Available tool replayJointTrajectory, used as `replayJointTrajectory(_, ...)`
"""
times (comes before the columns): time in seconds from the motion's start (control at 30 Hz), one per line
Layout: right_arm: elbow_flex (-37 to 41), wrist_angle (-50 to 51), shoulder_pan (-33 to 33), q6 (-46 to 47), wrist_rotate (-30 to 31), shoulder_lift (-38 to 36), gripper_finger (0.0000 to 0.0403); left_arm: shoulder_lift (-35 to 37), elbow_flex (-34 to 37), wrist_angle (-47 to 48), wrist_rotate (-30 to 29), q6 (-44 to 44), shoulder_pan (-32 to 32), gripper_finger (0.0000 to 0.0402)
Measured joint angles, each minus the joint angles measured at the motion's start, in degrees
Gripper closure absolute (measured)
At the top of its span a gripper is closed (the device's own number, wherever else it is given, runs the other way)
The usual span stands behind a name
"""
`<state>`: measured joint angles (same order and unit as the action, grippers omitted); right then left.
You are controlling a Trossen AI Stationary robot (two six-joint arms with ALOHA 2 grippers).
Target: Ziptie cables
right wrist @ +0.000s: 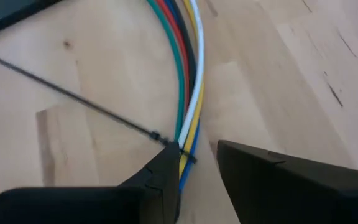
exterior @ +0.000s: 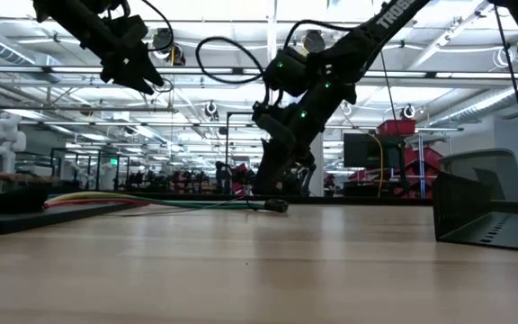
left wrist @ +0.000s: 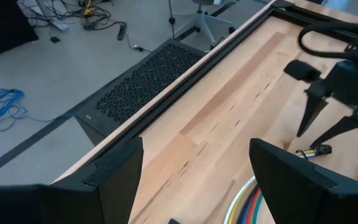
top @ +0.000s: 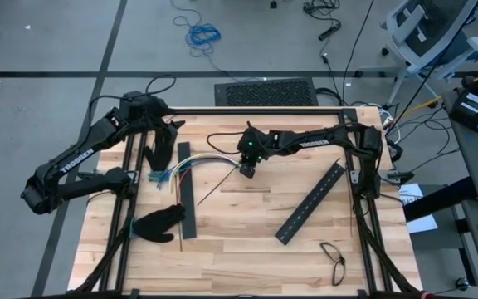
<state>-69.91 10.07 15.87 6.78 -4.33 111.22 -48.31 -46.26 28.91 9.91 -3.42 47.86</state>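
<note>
Cables (right wrist: 188, 93) below right fingers (right wrist: 166, 171)

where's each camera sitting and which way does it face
High: above the table, looking straight down; both arms show, cables between them.
Low: at tabletop height, looking level across; arms hang from above.
Left wrist: raised, facing the table's far edge; own open jaws.
Right wrist: just above the cables and ziptie; own jaws.
All share the cables.

Bare wooden tabletop (top: 231, 241) lies open between the upright flat black bar (top: 187, 193), with a black glove (top: 158, 223) beside it, and the slanted black slotted bar (top: 311, 202).
</note>
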Motion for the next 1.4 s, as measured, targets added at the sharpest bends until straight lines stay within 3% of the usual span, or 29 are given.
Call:
replayJointTrajectory(0.23, -6.3, 4.8, -0.8, 1.1, -1.7, 6.0, 0.0298, 0.0, 0.0, 0.3, -0.3, 0.1, 0.0, 0.0111)
replayJointTrajectory(0.7, -6.7, 8.3, 1.4, -1.9, -2.0, 4.2, 0.0298, 0.1, 0.0, 0.7, -0.3, -0.3, 0.0, 0.0111)
replayJointTrajectory(0.83, -6.7, 9.0, 0.7, -2.3, -4.9, 4.2, 0.0298, 0.1, 0.0, 0.7, -0.3, -0.3, 0.0, 0.0111)
replayJointTrajectory(1.4, -6.7, 8.5, 0.1, -7.6, -1.7, 4.1, 0.0298, 0.1, 0.0, 0.7, -0.3, 0.0, 0.0, 0.0111)
